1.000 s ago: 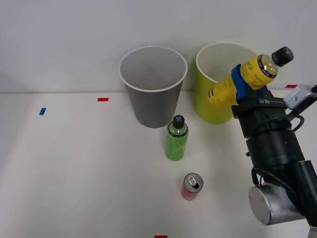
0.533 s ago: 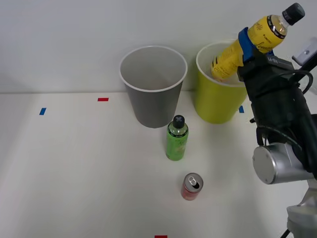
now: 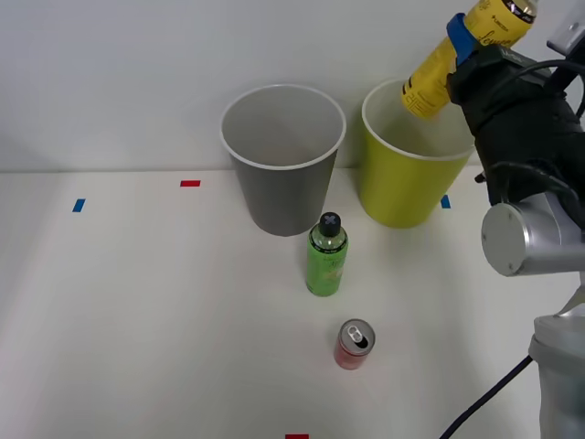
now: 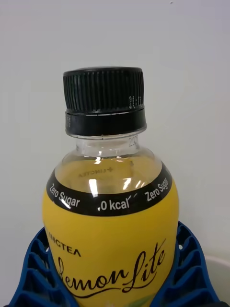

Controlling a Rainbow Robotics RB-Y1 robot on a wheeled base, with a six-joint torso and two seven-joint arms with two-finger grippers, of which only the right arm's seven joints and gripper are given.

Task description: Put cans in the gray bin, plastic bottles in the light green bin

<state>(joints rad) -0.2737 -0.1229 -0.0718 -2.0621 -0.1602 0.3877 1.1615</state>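
Yellow bottle [image 3: 454, 53] — rigid plastic with a slick label, seemingly empty, so light — tilts above the light green bin [image 3: 402, 187] near the desk's far edge; blue ribbed fingers [image 4: 26, 268] of the right gripper [image 3: 468, 41] pinch its mid-body — the soundest hold.

White table [image 3: 137, 320] bears gray bin [image 3: 283, 165], light green bin [image 3: 402, 174], green bottle [image 3: 326, 256], can [image 3: 354, 344].

White surface [image 3: 137, 302] bearing small red [image 3: 190, 183] and blue tape marks [image 3: 79, 205], set against a plain pale wall [image 3: 110, 73].
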